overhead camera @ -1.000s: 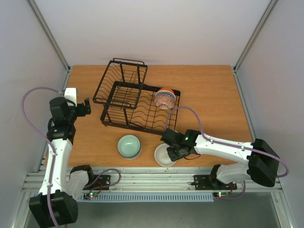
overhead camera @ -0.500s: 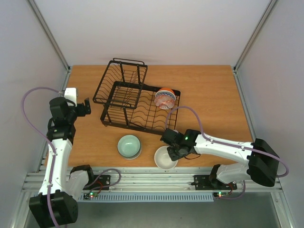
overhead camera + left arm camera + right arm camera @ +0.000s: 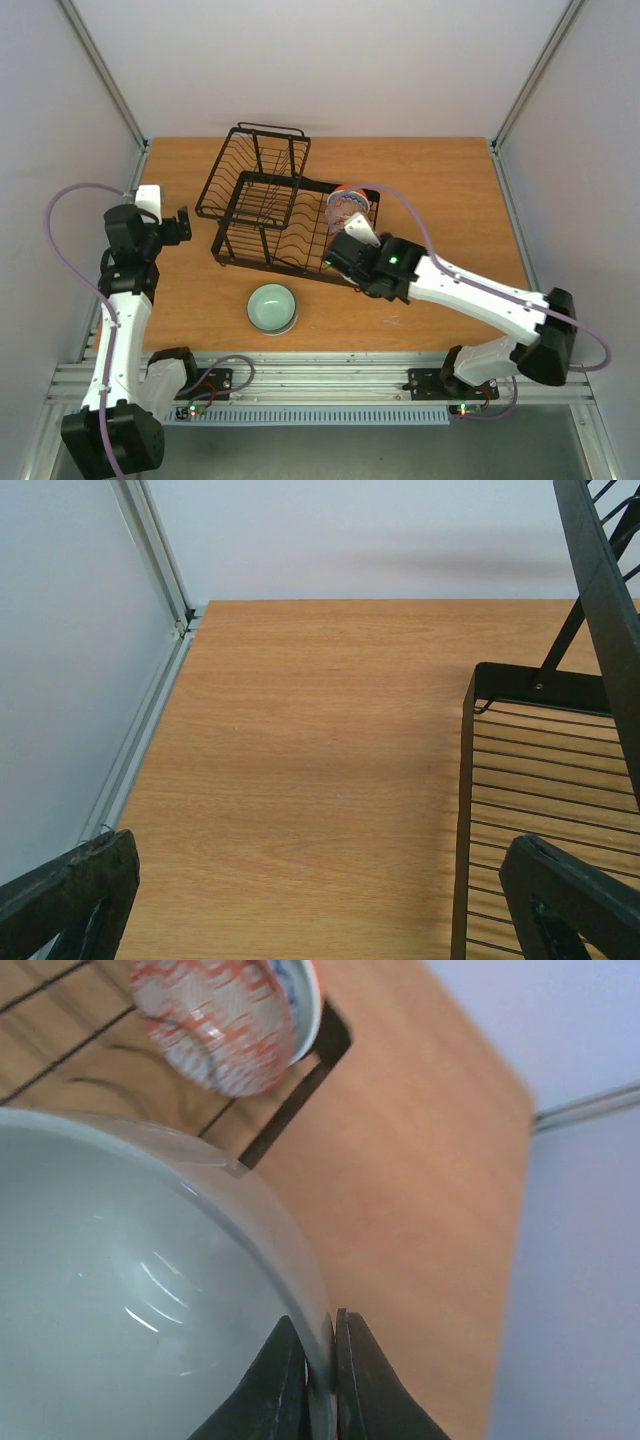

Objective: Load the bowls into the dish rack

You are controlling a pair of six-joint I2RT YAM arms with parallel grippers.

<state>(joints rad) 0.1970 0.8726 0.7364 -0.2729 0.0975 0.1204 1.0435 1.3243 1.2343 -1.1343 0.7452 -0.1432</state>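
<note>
Right tool [image 3: 318, 1360] clamps the white bowl [image 3: 120, 1290] by its rim, over the dish rack [image 3: 265, 215] beside the patterned bowl [image 3: 225, 1020]. Left tool [image 3: 320, 905]: wide open, empty, above the desk [image 3: 300, 730].

Orange-brown wooden table [image 3: 450, 190], pale walls [image 3: 330, 60] around

White bowl [image 3: 120, 1290] tilted, seemingly over rack [image 3: 280, 264]
</note>
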